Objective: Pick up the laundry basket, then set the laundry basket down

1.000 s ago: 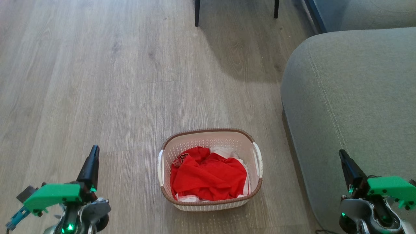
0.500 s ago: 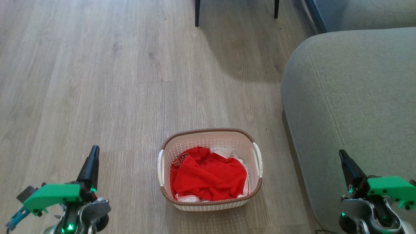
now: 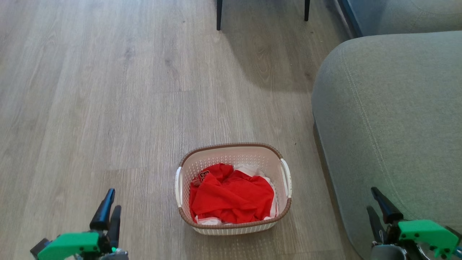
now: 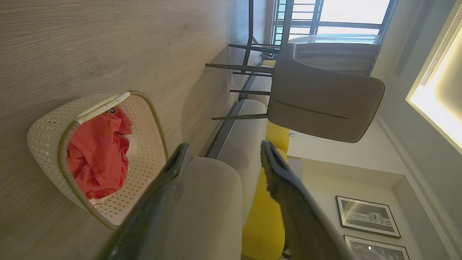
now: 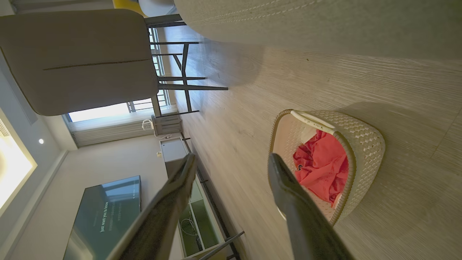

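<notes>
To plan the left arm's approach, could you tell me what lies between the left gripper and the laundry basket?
Bare wooden floor separates the left gripper from the laundry basket in the head view.

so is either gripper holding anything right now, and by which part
Nothing is held: the left gripper and right gripper are open, clear of the white perforated plastic laundry basket with a brown rim.

Left hand (image 3: 114, 198), right hand (image 3: 371, 198), dark tapered fingers (image 3: 103, 216), green screwed brackets (image 3: 68, 245)
</notes>
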Controlling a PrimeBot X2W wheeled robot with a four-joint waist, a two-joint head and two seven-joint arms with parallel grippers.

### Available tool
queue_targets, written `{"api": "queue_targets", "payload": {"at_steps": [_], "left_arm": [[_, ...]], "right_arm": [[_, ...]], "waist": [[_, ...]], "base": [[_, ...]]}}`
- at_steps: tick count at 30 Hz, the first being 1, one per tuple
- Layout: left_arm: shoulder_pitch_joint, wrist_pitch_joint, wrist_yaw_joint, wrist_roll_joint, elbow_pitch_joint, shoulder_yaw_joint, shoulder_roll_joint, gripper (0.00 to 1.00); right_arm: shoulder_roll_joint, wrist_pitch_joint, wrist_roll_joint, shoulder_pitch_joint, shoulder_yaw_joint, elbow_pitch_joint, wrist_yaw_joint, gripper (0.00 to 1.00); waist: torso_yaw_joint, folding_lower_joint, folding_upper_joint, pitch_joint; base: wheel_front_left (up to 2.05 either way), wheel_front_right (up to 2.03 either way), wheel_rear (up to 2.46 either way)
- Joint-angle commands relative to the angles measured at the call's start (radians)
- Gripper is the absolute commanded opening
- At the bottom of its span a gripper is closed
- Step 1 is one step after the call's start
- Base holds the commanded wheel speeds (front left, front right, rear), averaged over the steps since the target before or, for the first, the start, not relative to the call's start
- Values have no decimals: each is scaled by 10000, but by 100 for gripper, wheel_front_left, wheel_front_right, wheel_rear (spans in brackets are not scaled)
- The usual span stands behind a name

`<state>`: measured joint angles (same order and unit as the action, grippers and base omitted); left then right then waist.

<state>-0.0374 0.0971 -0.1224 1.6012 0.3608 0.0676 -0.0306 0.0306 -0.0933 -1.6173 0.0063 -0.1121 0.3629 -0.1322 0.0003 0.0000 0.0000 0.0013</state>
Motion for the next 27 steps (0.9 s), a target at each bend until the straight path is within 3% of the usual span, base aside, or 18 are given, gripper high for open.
{"api": "queue_targets", "payload": {"at_steps": [1, 12, 27], "left_arm": [[496, -79, 4, -121, -409, -62, -83, 100], [519, -405, 100, -698, -747, -222, -94, 100], [581, -851, 417, -2491, -1371, -503, -108, 100]], "right_arm": [[42, 96, 89, -363, 62, -343, 1, 100], [56, 417, 701, -421, 250, -472, 2, 100], [76, 856, 2493, -448, 505, -948, 4, 100]], "waist": [[2, 0, 0, -4], [18, 0, 0, -36], [31, 0, 0, -55]], "base": [[0, 0, 0], [0, 0, 0], [0, 0, 0]]}}
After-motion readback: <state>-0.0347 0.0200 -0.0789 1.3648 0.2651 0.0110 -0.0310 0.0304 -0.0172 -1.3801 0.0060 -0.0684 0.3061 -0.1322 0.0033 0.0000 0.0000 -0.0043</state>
